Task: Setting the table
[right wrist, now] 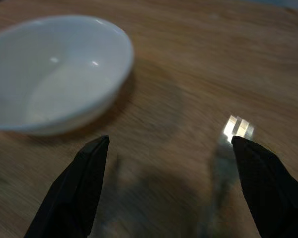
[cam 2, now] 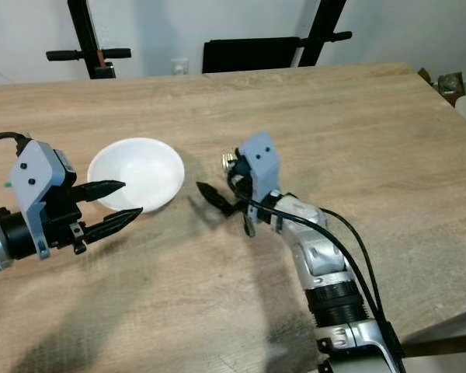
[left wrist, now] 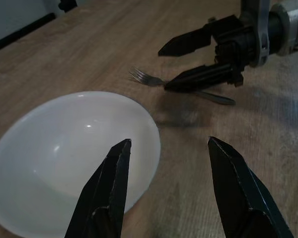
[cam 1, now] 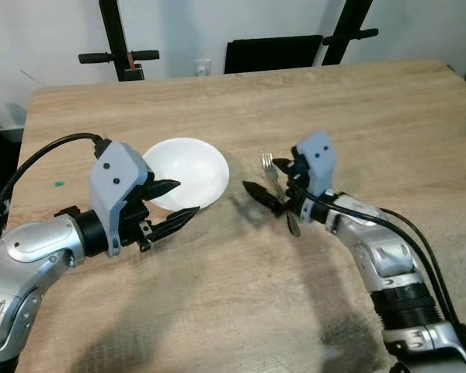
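A smooth white bowl [cam 1: 188,172] was seen on the wood-grain table [cam 1: 373,109], a thin metal fork [left wrist: 188,88] lying just beside it. Both the left gripper [cam 1: 173,203] and right gripper [cam 1: 266,194] were spread, empty. The flat fork could be skidded away if pinched poorly.

The left arm reaches in from the near left corner of the worktop [cam 1: 388,109], silver forearm bent inward, its pincer [cam 1: 173,203] pointing toward the middle with both black fingers [left wrist: 109,193] spread apart, holding nothing. The right arm comes up from the near right edge, elbow low, wrist turned inward toward the left arm. Its pincer [cam 1: 270,194] hangs just above the worktop's middle, its fingers [right wrist: 79,188] parted wide and empty. The two pincers face each other, apart.
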